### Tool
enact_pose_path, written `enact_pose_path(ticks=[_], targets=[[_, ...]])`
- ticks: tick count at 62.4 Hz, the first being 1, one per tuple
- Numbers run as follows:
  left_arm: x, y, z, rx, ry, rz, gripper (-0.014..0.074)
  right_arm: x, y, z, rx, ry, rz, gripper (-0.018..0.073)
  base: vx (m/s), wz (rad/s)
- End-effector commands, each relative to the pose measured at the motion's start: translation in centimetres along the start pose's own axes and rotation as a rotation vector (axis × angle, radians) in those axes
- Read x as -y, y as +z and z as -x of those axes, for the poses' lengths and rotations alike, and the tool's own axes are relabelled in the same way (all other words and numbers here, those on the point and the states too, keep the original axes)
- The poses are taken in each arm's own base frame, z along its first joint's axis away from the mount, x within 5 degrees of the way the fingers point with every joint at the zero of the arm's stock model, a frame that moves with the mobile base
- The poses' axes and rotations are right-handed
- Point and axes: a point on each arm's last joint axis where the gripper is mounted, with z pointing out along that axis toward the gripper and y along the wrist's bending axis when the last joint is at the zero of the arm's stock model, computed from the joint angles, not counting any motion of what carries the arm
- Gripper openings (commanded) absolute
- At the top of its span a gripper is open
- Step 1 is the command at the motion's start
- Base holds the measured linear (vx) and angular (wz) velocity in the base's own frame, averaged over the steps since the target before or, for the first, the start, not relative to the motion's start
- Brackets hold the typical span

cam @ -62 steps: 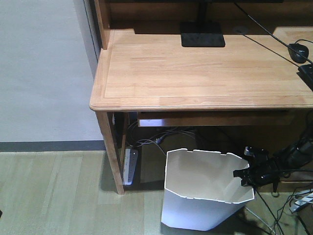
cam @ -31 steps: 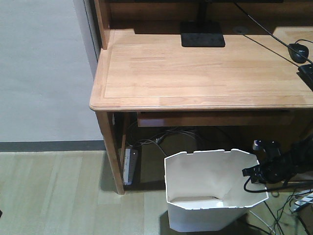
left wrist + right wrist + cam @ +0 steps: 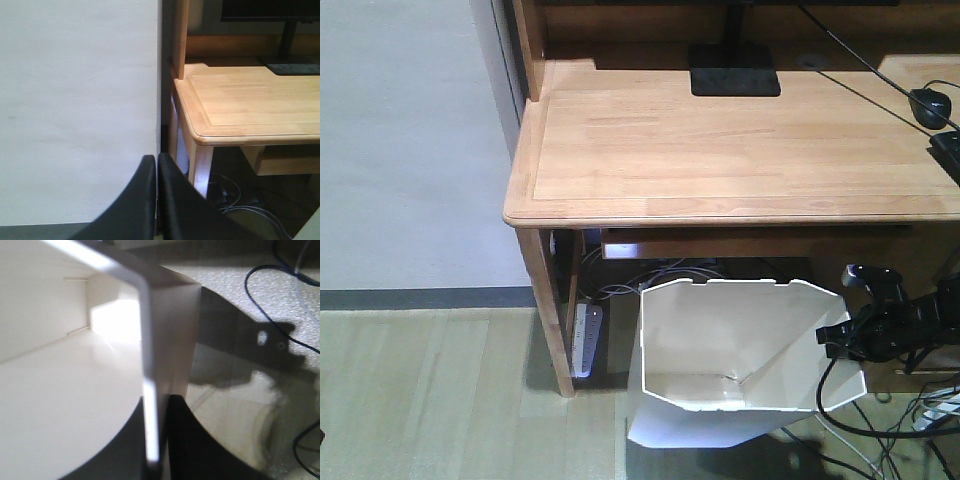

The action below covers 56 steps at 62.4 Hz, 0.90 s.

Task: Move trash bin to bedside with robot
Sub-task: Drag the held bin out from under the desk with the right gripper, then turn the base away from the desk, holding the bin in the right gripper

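Exterior front-facing view: found the trash bin [image 3: 720,340] tipped toward the camera and swung nearer than a second ago, off its upright stand under the worktop [image 3: 720,150]. Gripped at its right rim by the right gripper [image 3: 837,335], thin wall clamped between the fingers [image 3: 195,450]. Left gripper [image 3: 156,165] pressed together on nothing, facing the wall. No bed seen; carry judged barely begun

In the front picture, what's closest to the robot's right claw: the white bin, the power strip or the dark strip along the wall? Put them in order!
1. The bin, its right rim pinched in the right gripper.
2. The power strip, on the floor left of the bin, by the desk leg.
3. The dark wall strip, farthest left, beyond the desk leg.
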Motion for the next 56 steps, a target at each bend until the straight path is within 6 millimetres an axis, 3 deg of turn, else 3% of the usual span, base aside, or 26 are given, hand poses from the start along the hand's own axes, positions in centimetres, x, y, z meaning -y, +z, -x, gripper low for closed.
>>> enact_pose_path(ticks=[1,56], targets=[[0.01,0.16,-0.25,0.053,-0.012,-0.009,-0.0006,-2.37,-1.90,1.88,0.095,-0.014,0.167,-0.0006,0.00,0.00],[0.01,0.16,-0.25,0.053,-0.012,-0.009,-0.0006,-2.56,-1.96,1.90,0.100,-0.011,0.194,-0.0006,-0.01,0.04]])
